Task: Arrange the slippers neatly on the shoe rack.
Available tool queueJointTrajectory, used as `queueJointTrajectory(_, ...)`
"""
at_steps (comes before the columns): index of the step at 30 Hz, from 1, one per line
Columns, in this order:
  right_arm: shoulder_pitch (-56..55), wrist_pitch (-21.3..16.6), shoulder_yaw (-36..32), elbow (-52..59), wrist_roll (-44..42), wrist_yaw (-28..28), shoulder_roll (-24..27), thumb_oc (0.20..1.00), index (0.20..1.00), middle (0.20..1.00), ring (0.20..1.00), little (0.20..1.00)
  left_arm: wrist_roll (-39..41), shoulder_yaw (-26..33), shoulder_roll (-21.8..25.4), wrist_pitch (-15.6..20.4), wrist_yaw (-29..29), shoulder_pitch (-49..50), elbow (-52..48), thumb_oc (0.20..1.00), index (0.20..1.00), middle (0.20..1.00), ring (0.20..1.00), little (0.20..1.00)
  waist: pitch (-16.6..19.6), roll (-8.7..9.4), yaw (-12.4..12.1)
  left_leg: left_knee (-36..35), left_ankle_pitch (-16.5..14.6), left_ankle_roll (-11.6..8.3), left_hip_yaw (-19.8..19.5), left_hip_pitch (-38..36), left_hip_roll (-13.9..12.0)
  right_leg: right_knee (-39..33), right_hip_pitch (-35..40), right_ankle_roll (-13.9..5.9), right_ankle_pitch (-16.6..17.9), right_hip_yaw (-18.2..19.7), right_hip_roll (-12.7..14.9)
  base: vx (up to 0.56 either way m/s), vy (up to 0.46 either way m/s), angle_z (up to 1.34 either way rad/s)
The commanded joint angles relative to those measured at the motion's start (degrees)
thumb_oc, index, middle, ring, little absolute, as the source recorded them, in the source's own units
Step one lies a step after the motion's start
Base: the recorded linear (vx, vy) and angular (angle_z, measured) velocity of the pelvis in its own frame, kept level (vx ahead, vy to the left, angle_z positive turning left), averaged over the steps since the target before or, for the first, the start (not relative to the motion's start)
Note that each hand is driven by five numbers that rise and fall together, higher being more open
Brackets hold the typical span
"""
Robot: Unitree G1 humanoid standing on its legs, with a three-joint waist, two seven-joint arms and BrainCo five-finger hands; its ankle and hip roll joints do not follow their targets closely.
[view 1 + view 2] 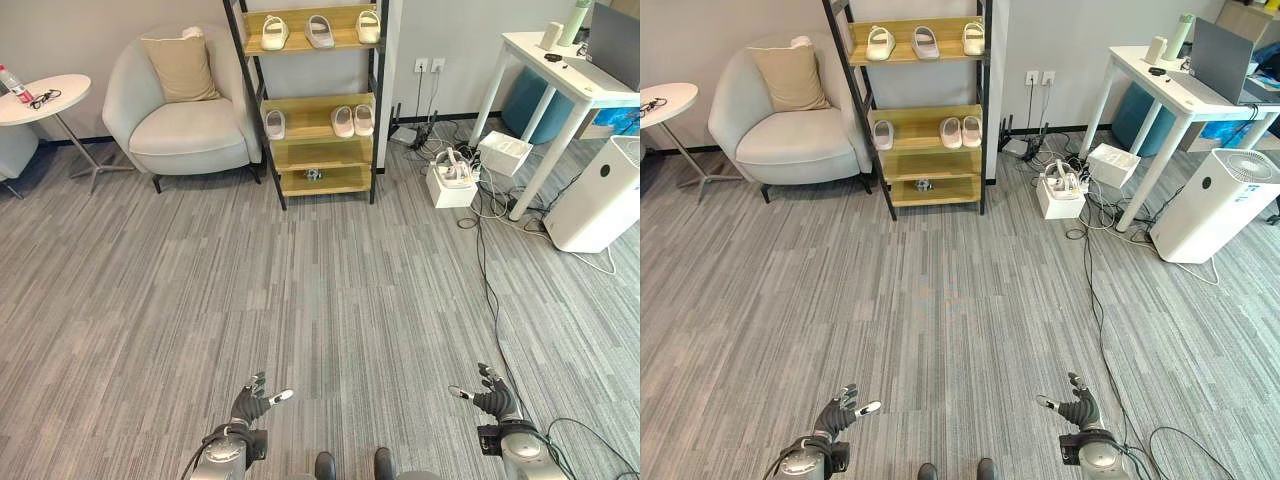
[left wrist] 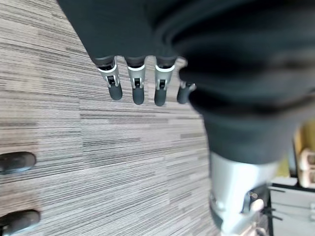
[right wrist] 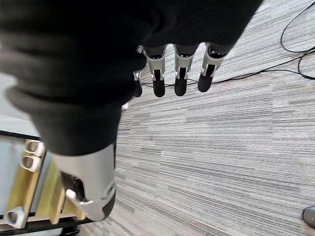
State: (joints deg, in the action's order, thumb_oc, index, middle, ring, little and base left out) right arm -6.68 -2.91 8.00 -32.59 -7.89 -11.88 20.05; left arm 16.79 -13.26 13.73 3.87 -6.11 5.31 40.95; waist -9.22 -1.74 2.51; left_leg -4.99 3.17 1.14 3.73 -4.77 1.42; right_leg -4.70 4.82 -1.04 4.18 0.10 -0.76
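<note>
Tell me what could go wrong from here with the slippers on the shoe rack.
Three risks, as a judgement:
1. The cables sprawl over the floor right of the shoe rack; a path that drifts right might snag them.
2. The lone slipper on the middle shelf sits apart from the pair beside it, so pairing could be misjudged.
3. The left robot hand and right robot hand are open, empty and far from the rack, so reaching it calls for walking.
</note>
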Motion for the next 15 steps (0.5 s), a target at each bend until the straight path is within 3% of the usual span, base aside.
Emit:
queueJointTrajectory(1,0.45,-1.41,-0.56,3.67,0.92,-0.25,-0.57,1.000,1.000,1.000,1.000,1.000,-2.94,1.04,2.01,1.40,0.61,-2.19,-0.18,1.000,1.000,1.000,1.000,1.000,1.45,2.51,-0.01,-0.01,-6.00,-2.52,-1.44,-1.79,-1.96,-0.30,-0.24,-7.58,-4.31,4.55,6.84,0.00,0.000,0.00)
queueJointTrajectory(15,-0.60,-1.09,0.00,2.80,0.39,0.39,-1.99,1.000,1.000,1.000,1.000,1.000,0.00,1.13,1.06,1.49,0.51,-2.35,-1.64,1.000,1.000,1.000,1.000,1.000,1.06,2.64,0.61,-0.01,-6.06,-2.97,-0.35,-2.14,-2.23,-0.30,0.08,-7.86,-4.42,3.89,7.14,0.00,-0.001,0.00)
